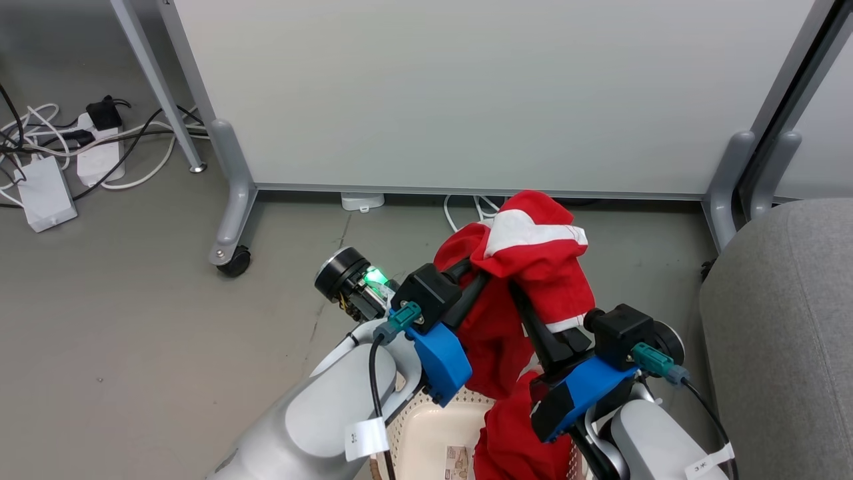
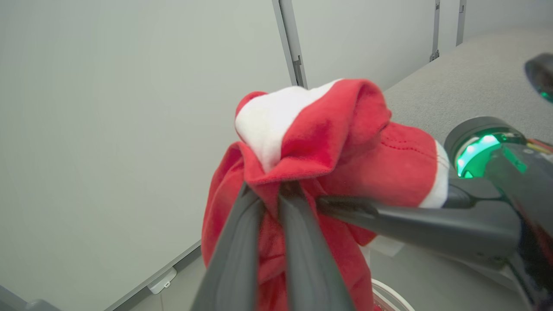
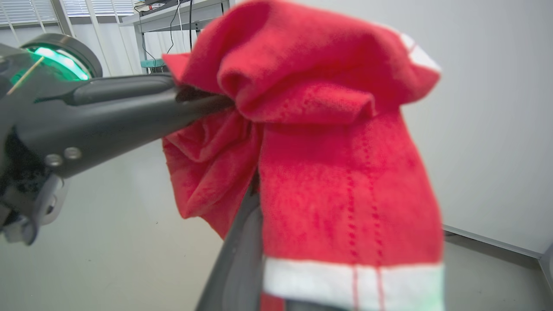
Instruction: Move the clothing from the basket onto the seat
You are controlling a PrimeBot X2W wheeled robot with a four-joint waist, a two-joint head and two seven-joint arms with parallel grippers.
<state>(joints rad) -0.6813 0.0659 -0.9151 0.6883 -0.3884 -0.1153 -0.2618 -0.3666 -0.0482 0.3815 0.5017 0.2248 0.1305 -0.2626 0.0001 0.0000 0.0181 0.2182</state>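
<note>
**Red lifted garment (image 1: 533, 253) gripped from both sides**

Fabric is hanging bunched above the basket (image 1: 426, 433), with its lower folds drooping toward the rim. Left gripper (image 2: 270, 192) jaws are pinching shut on the cloth under the white panel. Right gripper (image 1: 523, 307) jaws are also closed, with the tips buried in the same bundle just beside the left's. Second garment (image 1: 513, 433) is lying inside the basket against its right wall. Grey seat (image 1: 780, 320) is standing to the right of the basket.

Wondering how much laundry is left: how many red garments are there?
2, apparently. One bright red fabric garment with white panel is held up by the left tool and right tool; another red one lies in the cream-white perforated plastic basket. More may be hidden.
</note>
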